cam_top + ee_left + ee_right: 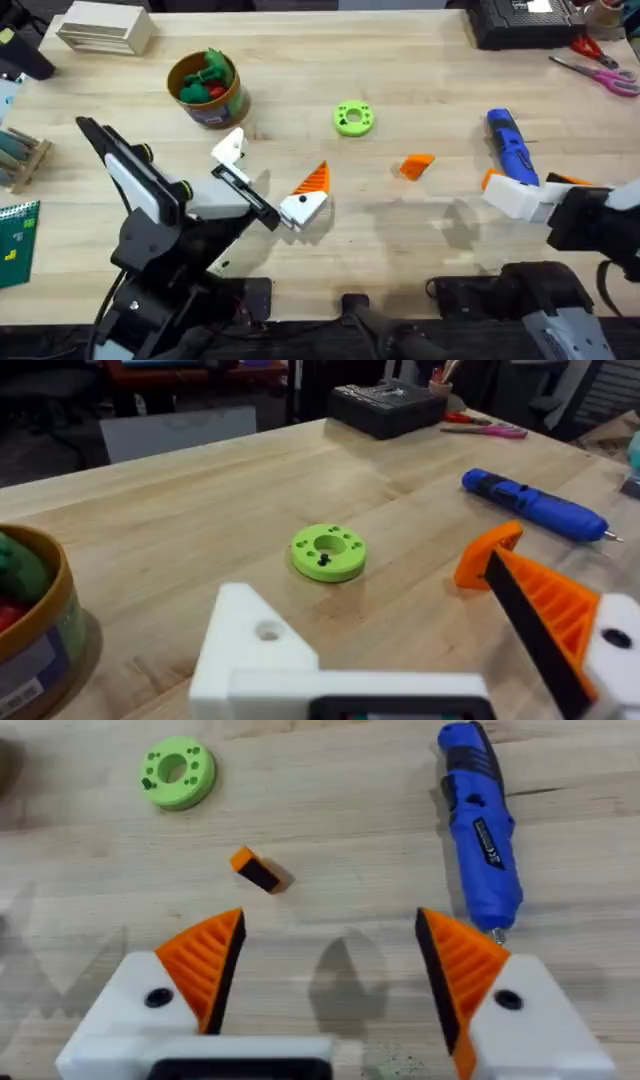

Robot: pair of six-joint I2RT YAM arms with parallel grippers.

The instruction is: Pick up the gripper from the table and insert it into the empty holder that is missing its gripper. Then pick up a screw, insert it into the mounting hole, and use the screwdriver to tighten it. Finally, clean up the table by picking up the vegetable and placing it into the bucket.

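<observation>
Right gripper [330,970], fingers spread wide and holding nothing, hovers over the table [420,60]. The loose orange piece [256,870] lies ahead of its left-hand finger; the blue screwdriver [482,820] lies just beside the other. Left gripper [268,178] stands open, its bare white holder [255,645] lacking an orange tip.

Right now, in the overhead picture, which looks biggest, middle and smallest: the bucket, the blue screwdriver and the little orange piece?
1. The bucket looks biggest.
2. The blue screwdriver is middle, though its lower end is partly hidden.
3. The orange piece is smallest.
</observation>
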